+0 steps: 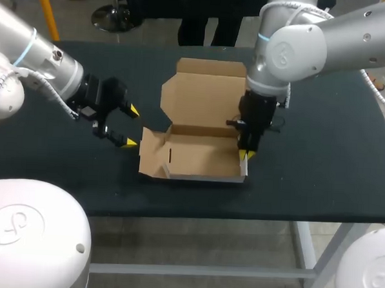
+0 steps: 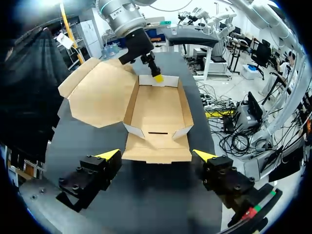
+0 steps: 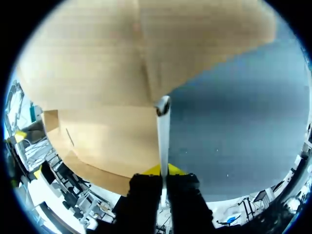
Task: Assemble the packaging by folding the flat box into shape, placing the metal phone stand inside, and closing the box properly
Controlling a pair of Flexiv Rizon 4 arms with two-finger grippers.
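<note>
Box (image 1: 201,157): cardboard, partly folded, on the table (image 1: 321,157) near the middle, toward the front edge. Base tray partly formed, walls up except at the left end. Lid (image 1: 204,96) open, lying back toward the far edge. Inside shows bare cardboard floor only. Left flap (image 1: 150,156) folded outward onto the table, with a narrow slot in the tray floor beside its fold.

Right gripper (image 1: 246,153): comes down from above at the box's right wall and is clenched on it. In the right wrist view the wall runs edge-on between the two yellow tips, one finger inside the tray, one outside.

Left gripper (image 1: 130,124): released, fingers spread wide, just beside the left flap and not touching it. The box lies straight ahead of it.
</note>
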